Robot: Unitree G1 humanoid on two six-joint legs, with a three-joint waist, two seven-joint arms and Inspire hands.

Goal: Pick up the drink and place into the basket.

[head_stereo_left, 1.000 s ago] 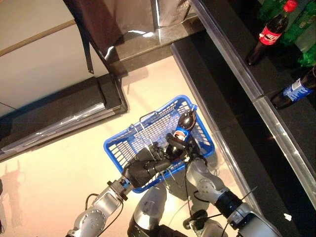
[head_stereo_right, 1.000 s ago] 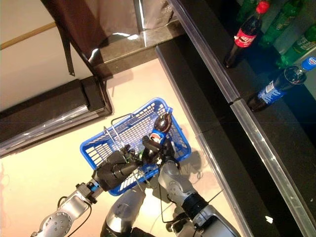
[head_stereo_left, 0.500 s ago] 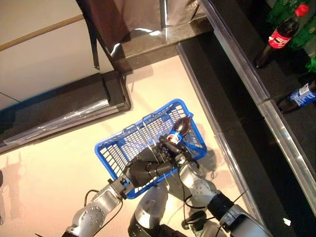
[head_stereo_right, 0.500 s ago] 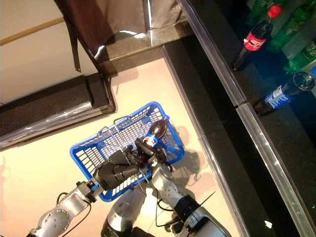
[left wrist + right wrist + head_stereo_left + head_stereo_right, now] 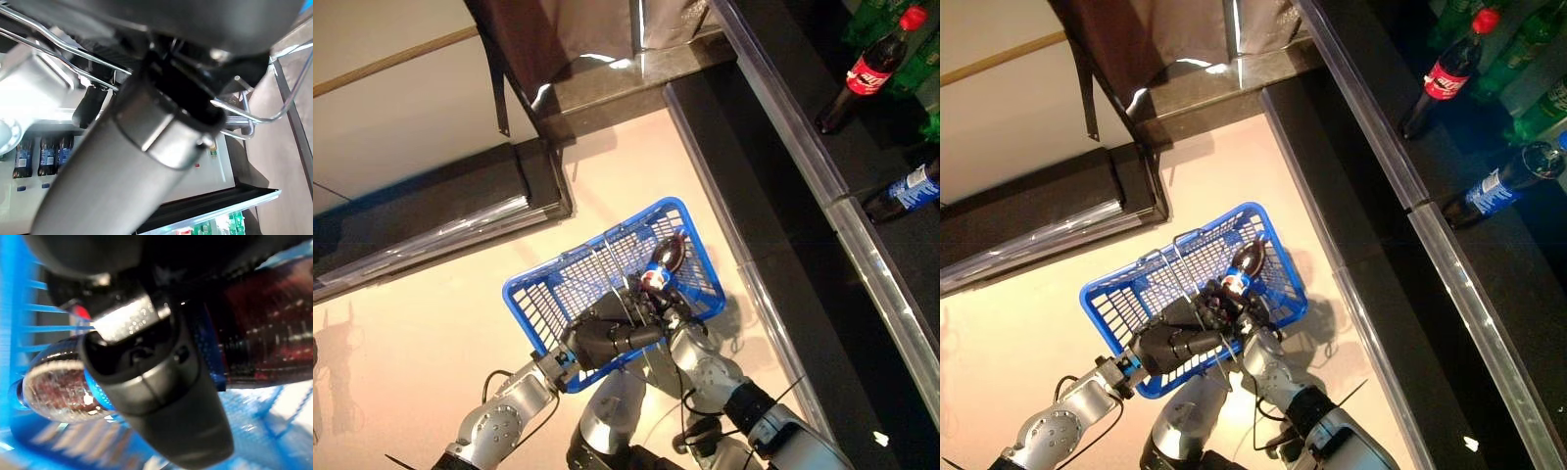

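My left hand (image 5: 602, 341) is shut on the thin wire handles (image 5: 612, 250) of the blue basket (image 5: 548, 266) and holds it up in front of me; the handles also show in the left wrist view (image 5: 254, 117). My right hand (image 5: 668, 311) reaches over the basket's near rim and is shut on a dark cola bottle (image 5: 664, 257) with a blue label. The bottle lies tilted inside the basket, near its right end. In the right wrist view my thumb (image 5: 161, 396) curls across the bottle (image 5: 264, 342) above the basket's blue mesh.
A black shelf with a metal front edge (image 5: 783, 108) runs along the right. On it stand a red-label cola bottle (image 5: 867, 73), a blue-label bottle (image 5: 906, 191) and green bottles (image 5: 871, 15). A dark low platform (image 5: 431, 220) lies at the left.
The camera view has shifted. My right hand has carried the bottle lower and further into the blue basket. My left hand keeps hold of the handles.
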